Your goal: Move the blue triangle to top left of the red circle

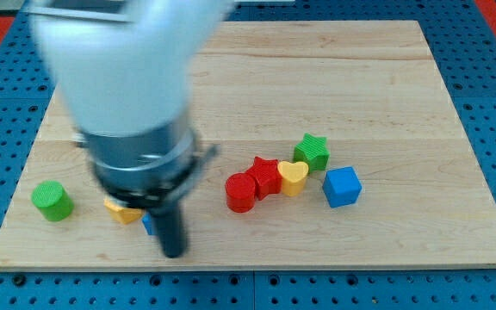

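Green blocks: two [52, 201] [313, 151]; red: two [240, 192] [265, 176]; yellow: two [123, 211] [293, 177]; blue: two [342, 186] [147, 224].

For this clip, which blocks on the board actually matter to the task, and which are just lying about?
Belongs to the job:
- blue triangle, mostly hidden behind the rod
- red circle
- my tip, just right of the blue triangle

Lying about:
- red star
- yellow heart
- green star
- blue cube
- green cylinder
- yellow block, shape unclear

no readable text or labels anywhere
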`<state>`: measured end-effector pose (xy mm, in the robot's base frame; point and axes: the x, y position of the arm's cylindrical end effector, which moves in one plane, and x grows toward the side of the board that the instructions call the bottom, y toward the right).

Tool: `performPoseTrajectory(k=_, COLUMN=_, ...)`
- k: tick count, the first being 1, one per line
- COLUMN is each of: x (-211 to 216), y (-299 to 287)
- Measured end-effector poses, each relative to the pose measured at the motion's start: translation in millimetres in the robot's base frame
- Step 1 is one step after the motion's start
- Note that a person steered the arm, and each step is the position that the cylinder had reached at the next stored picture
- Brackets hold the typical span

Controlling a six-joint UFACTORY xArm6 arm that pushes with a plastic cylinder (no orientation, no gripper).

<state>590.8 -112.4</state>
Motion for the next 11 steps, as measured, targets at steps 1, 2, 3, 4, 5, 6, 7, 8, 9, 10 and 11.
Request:
performPoseTrajectory(k=1, x=-40, y=-46)
performPoseTrajectory(k=2, x=-64, y=-33)
performPoseTrajectory(k=3, x=-69, y=-24)
performPoseTrajectory(k=4, x=-59, y=-65)
performPoseTrajectory(k=5, x=-10, y=-44)
performPoseTrajectory(k=6, x=-14, y=-5)
performPoseTrajectory(k=7, x=-66, y=33)
performPoseTrajectory(k=8, x=-103, y=65)
performPoseTrajectory(k=9, x=-122, y=33)
performPoseTrajectory(k=10, x=-85, y=18)
performPoseTrajectory(k=11, x=-28, y=37)
